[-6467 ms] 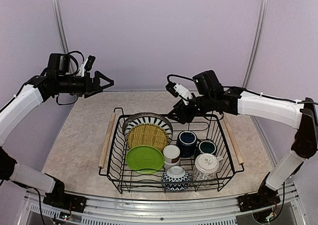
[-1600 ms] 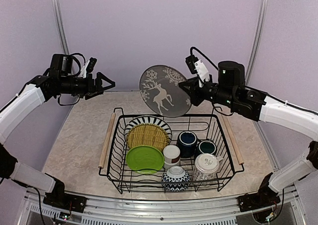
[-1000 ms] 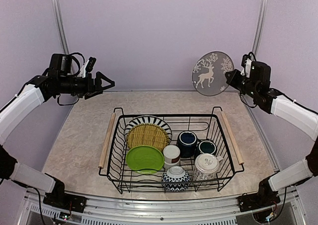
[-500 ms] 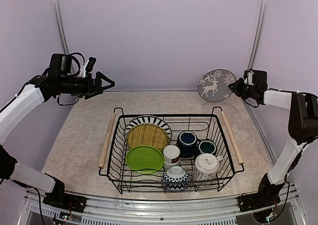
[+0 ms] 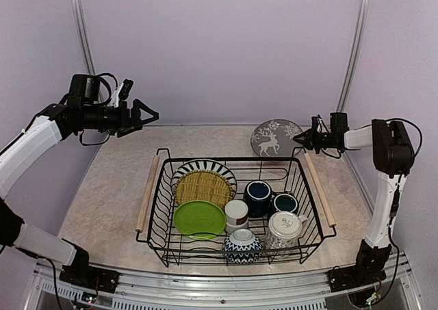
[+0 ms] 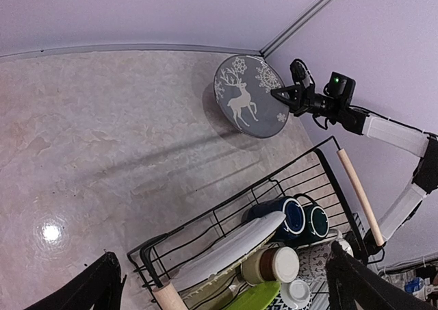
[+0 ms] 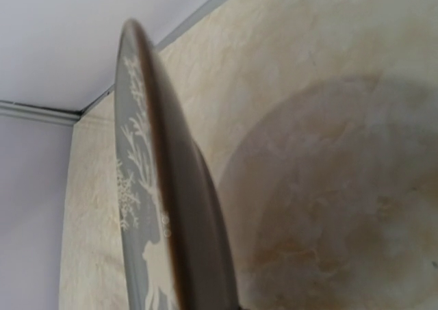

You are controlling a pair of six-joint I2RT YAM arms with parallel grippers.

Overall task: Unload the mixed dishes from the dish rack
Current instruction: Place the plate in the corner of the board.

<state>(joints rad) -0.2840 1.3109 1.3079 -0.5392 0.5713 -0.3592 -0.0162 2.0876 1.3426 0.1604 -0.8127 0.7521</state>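
Right gripper [image 5: 306,139] is clamped on the rim of the grey reindeer plate [image 5: 275,138], low over the table [image 5: 109,187] just behind the far right corner of the dish rack [image 5: 233,159], probably to lay it down outside the rack. Plate's tilted, deer face up and leftward; it's round, so no long axis. Left gripper [image 5: 147,113] hangs wide open, empty.

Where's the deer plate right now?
Top view, far right: the deer plate is in the right gripper, tilted just beyond the far-right corner of the rack.
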